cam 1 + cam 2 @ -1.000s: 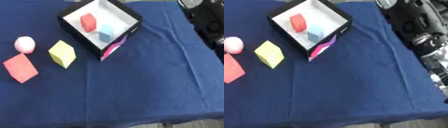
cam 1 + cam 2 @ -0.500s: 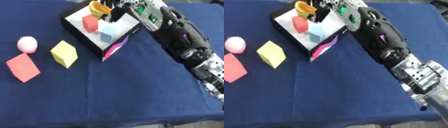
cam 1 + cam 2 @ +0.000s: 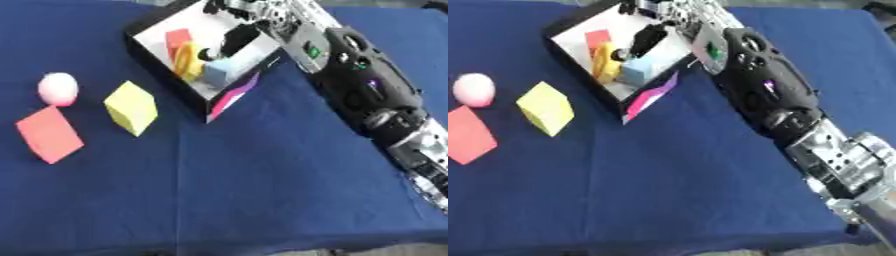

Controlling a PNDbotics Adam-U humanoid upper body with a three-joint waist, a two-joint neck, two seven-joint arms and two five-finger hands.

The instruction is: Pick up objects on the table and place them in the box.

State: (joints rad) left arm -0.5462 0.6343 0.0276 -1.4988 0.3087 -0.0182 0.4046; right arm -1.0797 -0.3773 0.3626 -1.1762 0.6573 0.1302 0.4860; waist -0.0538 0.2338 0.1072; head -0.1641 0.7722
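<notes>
The black box [image 3: 156, 64] with a white floor stands at the top centre and has a pink flap on its near corner. Inside it lie a red block [image 3: 178, 38], a yellow-orange object [image 3: 187, 60] and a light blue block [image 3: 219, 75]. My right hand [image 3: 647, 39] hangs over the box's right half, fingers straight and pointing down-left, just right of the yellow-orange object and holding nothing. Left of the box on the blue cloth sit a pink ball [image 3: 58, 89], a yellow cube [image 3: 131, 107] and a flat red block [image 3: 48, 134]. My left hand shows in no view.
My right arm [image 3: 363, 85] runs from the lower right corner up to the box and covers the table's right side. The blue cloth [image 3: 262, 190] ends at the table's front edge along the bottom.
My right arm came in from the right carrying the yellow-orange object over the box. That object now lies inside, between the red and blue blocks, and the hand no longer holds it.
</notes>
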